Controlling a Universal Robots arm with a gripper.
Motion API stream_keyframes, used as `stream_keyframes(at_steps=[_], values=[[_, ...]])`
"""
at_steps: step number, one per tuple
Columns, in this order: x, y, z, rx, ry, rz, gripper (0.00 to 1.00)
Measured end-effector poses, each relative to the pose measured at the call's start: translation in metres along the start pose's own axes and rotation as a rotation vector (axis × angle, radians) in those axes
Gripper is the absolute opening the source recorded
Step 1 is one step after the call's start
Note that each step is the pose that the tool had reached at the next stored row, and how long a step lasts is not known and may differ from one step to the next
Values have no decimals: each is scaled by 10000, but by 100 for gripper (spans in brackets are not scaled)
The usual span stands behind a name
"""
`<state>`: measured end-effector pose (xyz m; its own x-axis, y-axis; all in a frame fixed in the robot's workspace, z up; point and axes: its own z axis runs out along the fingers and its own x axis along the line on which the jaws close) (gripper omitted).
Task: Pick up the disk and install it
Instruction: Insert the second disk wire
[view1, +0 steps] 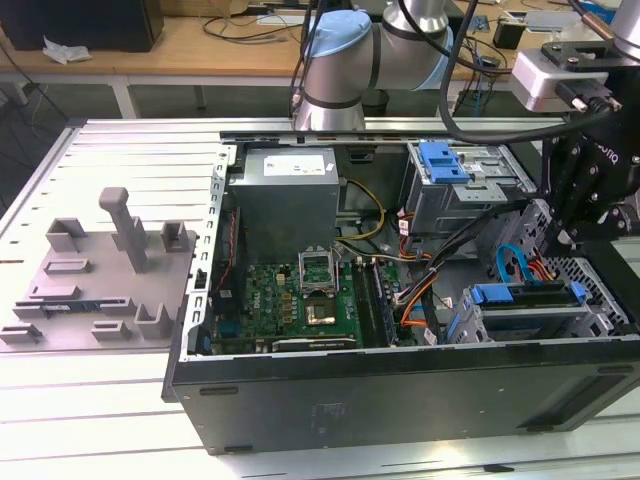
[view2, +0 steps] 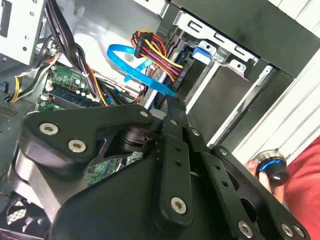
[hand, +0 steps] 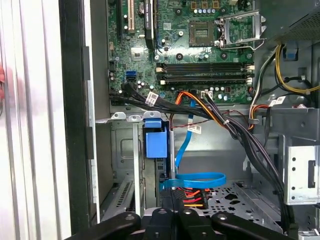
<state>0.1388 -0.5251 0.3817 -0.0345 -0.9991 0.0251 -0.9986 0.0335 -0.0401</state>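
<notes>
Claw (view1: 566, 238): one, black, on the single arm, hanging low over the open computer case (view1: 400, 385) at the exterior view's right end. Its reach ends among the loose cables, close to the flat blue cable (hand: 195, 179). It is shut, and has hold of nothing.

Disk (view1: 525, 310): one, silver with a blue plastic frame, resting in the bay at the case's near corner on the exterior view's right. It sits just below the claw and slightly to the exterior view's left. Contact between them is not clear. Long axis runs along the case's near wall. In the first wrist view its blue frame (hand: 155, 142) stands straight ahead of the claw (hand: 172, 200).

Drive cage with blue latch (view1: 445, 160): farther back, well apart.

Circuit board (view1: 300, 300): green, mid-case, untouched.
</notes>
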Motion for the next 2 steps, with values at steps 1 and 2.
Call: stream_keyframes(at_steps=[1,2], values=[[0,0,0,0,4,0,11],[0,0,0,0,6,0,11]])
